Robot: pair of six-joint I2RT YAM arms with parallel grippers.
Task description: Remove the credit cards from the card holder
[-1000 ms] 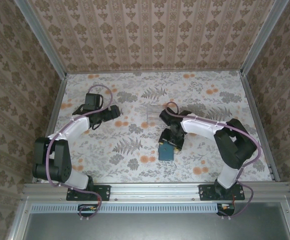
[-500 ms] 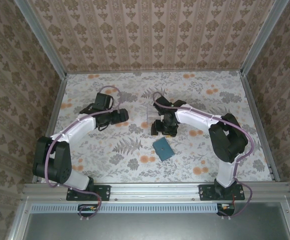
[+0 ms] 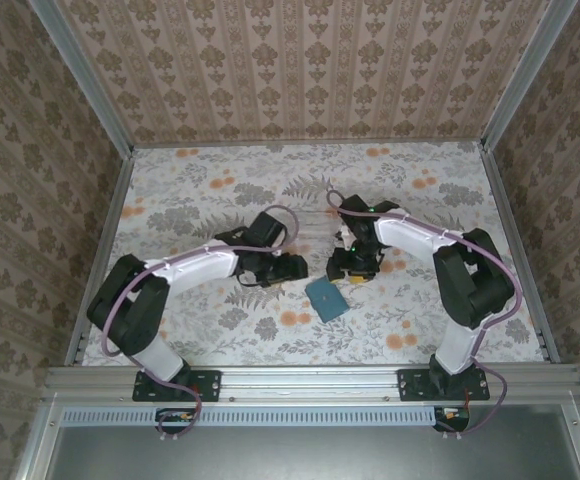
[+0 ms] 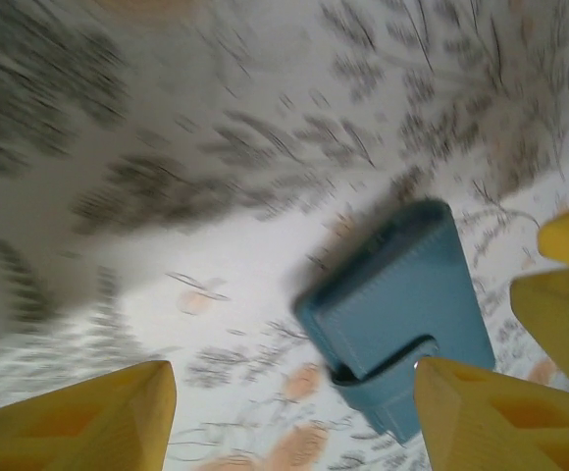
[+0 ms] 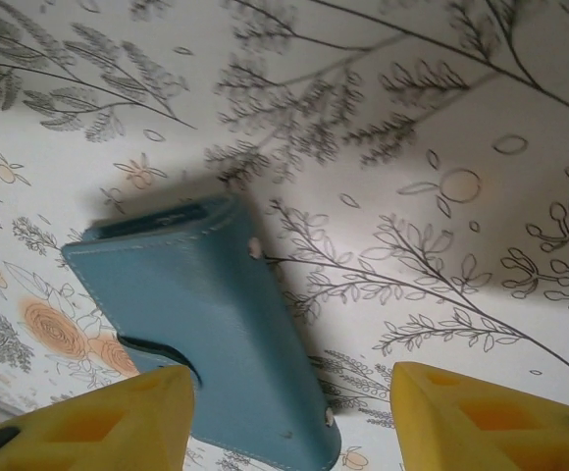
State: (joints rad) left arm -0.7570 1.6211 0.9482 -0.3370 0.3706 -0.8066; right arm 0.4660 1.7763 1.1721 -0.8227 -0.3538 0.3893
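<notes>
**A:** What has just changed?

**B:** The left gripper (image 3: 295, 268) has swung in from far off. It's now just left of the card holder (image 3: 326, 298), fingers spread and holding nothing.

**A:** And the right one?

**B:** The right gripper (image 3: 348, 270) is back just beyond the card holder, jaws apart and empty. A second ago it sat right on it.

**A:** Meaning?

**B:** Probably both are closing in to open it. The card holder lies shut on the table (image 3: 220, 190), with no credit cards out yet.
</notes>
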